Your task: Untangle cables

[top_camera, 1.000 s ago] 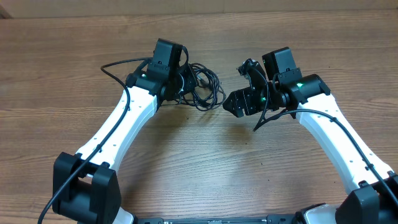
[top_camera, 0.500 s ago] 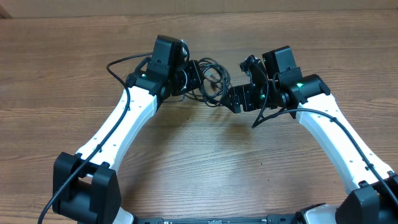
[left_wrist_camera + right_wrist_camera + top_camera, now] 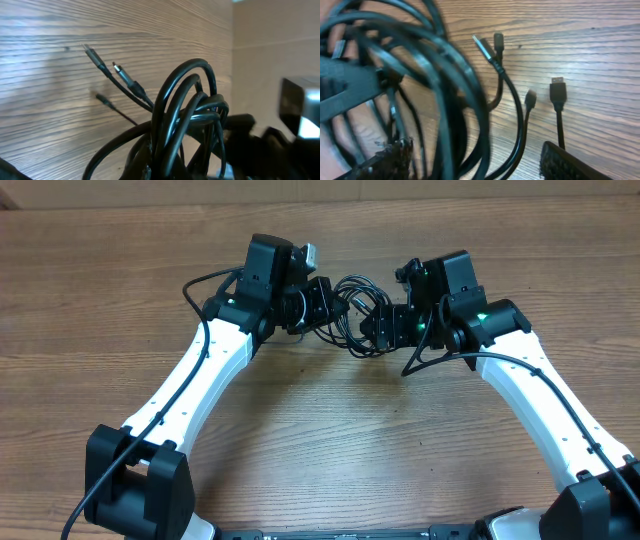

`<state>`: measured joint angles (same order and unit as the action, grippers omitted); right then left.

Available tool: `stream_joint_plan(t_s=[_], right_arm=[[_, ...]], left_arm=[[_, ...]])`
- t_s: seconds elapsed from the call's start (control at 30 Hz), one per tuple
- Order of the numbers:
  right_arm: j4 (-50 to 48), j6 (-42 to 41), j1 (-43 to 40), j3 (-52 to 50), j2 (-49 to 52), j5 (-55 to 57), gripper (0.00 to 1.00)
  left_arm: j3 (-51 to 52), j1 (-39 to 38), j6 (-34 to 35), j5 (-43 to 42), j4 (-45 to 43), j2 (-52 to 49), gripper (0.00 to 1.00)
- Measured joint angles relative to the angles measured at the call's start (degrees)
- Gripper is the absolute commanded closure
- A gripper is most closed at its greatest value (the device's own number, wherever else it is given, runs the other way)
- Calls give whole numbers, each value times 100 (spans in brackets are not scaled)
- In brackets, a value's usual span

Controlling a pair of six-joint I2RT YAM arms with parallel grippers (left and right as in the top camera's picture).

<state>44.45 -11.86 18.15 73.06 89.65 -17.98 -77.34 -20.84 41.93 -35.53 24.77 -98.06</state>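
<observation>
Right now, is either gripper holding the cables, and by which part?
The left gripper seems to grip the cables at their bundled loops; the right gripper is open around them.

The cables [image 3: 352, 300] sat bunched over the far middle of the table [image 3: 320, 440], between both arms: left gripper [image 3: 322, 305] at their left side, right gripper [image 3: 378, 330] at their right.

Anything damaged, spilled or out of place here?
Nothing damaged or spilled. The only disorder is the cable bundle, black cords looped through each other between the left tool and right tool, plug ends sticking out over the wooden table.
</observation>
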Motion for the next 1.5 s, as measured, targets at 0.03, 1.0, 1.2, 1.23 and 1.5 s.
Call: stream_joint_plan(t_s=[0.03, 1.0, 1.2, 1.23, 1.5], right_arm=[[0, -13, 0, 0, 11, 72, 21], [269, -90, -385, 2, 289, 920, 22], [190, -52, -387, 17, 289, 999, 14], [166, -42, -387, 24, 289, 1040, 12], [-98, 0, -385, 61, 289, 1679, 0]], left_arm=[[0, 0, 0, -90, -50, 0, 96], [7, 1495, -404, -4225, -214, -66, 96], [11, 1587, -684, -4688, -278, -98, 96], [11, 1613, -680, -4725, -280, -109, 96], [17, 1711, -680, -4806, -308, -151, 96]])
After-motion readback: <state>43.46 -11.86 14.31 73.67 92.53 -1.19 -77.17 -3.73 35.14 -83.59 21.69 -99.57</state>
